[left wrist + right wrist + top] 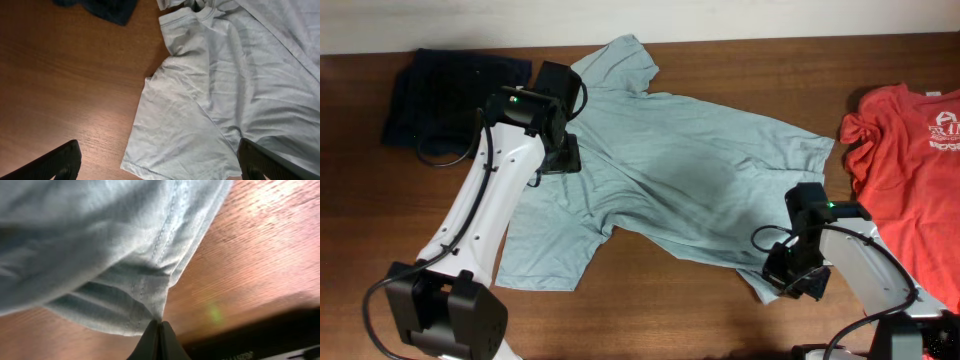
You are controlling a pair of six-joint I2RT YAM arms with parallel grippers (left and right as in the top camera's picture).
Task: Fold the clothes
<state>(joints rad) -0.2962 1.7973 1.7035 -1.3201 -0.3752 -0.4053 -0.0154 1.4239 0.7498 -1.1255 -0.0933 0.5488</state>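
— Two shirts lie on the table (660, 325), right? Where is each?

— Yes. The blue-grey T-shirt (670, 165) is spread across the middle, a bit rumpled and set on a slant. Its collar points toward the far left and its bottom hem toward the near right. One sleeve reaches toward the far edge and the other lies toward the near left. The red T-shirt (905, 170), with white print on the chest, lies at the right end, just beside the blue-grey one's hem. I cannot tell whether they touch.

— And the dark thing in the far left corner?

— A dark cloth (450, 95), folded flat near the collar end of the blue-grey shirt. The left wrist view shows bare wood between the two.

— What about the left gripper (157, 150)?

— Its jaws stand wide apart. It hangs over the shirt's shoulder area, and its camera looks down on the near-left sleeve and the collar, with bare wood to their left.

— The right gripper (159, 336)?

— Clamped tight on cloth. Its fingertips meet on a stitched edge of the blue-grey shirt, and from above that is the near right corner of the hem. The fabric bunches in folds above the pinch, with wood grain showing beside it.
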